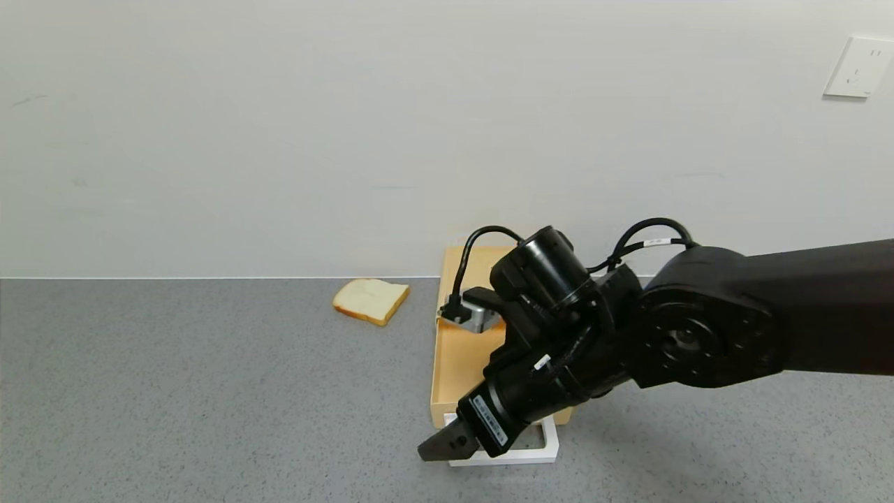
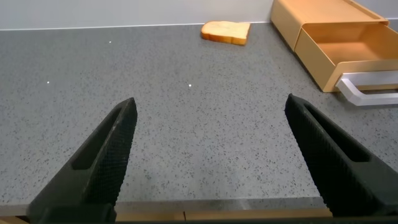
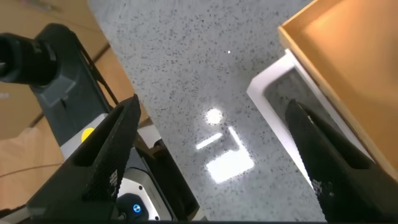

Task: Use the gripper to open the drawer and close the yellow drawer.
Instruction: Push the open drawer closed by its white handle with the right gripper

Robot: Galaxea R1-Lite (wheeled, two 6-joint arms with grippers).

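The pale yellow-tan drawer [image 1: 457, 349] stands pulled out of its box toward the table's front, and its tray is empty where it shows. Its white loop handle [image 1: 548, 447] points at me. My right gripper [image 1: 454, 443] reaches in from the right and is well above the handle's left part. In the right wrist view this gripper [image 3: 212, 107] is open: one finger is over the inside of the loop, the other shows against the floor and the robot's base, and the handle bar [image 3: 267, 118] is between them. My left gripper [image 2: 210, 104] is open and empty, raised near the table's front edge, left of the drawer [image 2: 348, 53].
A bread slice [image 1: 371, 300] lies on the grey table near the wall, left of the drawer box; it also shows in the left wrist view [image 2: 226, 31]. A wall socket [image 1: 858, 66] is at the upper right. The robot's base [image 3: 68, 106] shows past the table's front edge.
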